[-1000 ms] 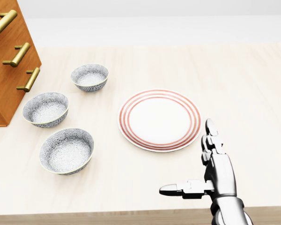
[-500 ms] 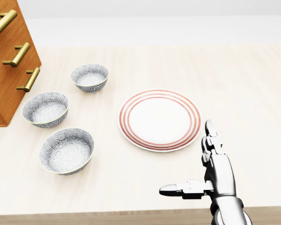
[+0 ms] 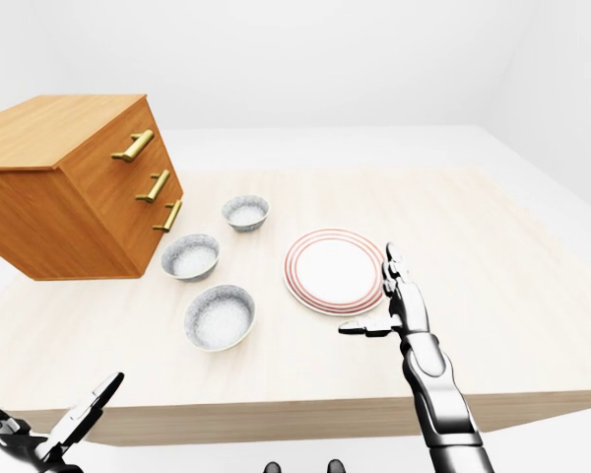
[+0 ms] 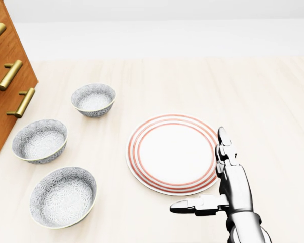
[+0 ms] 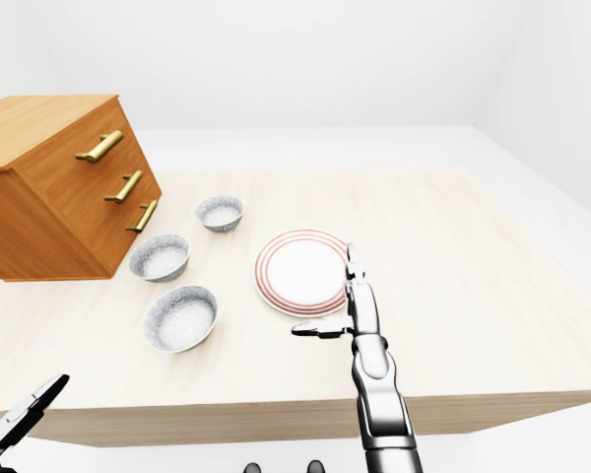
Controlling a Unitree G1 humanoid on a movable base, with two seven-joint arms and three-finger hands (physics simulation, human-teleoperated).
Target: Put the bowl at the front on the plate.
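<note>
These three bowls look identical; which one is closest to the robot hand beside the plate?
The bowl lowest in the head view. The other two sit higher, by the wooden drawers, farther from that robot hand.

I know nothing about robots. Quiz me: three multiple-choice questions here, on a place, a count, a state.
1. In the head view, where is the brass-handled wooden chest of drawers? A left edge; B right edge; C bottom centre.
2. How many grey patterned bowls stand on the pale wooden table? A two; B three; C four.
3. The robot's silver right hand is: A open, empty; B closed round a bowl; C pulling a drawer handle.
Answers: A, it runs off the left edge; B, three sit left of the red-ringed white plate; A, spread open, nothing held.
</note>
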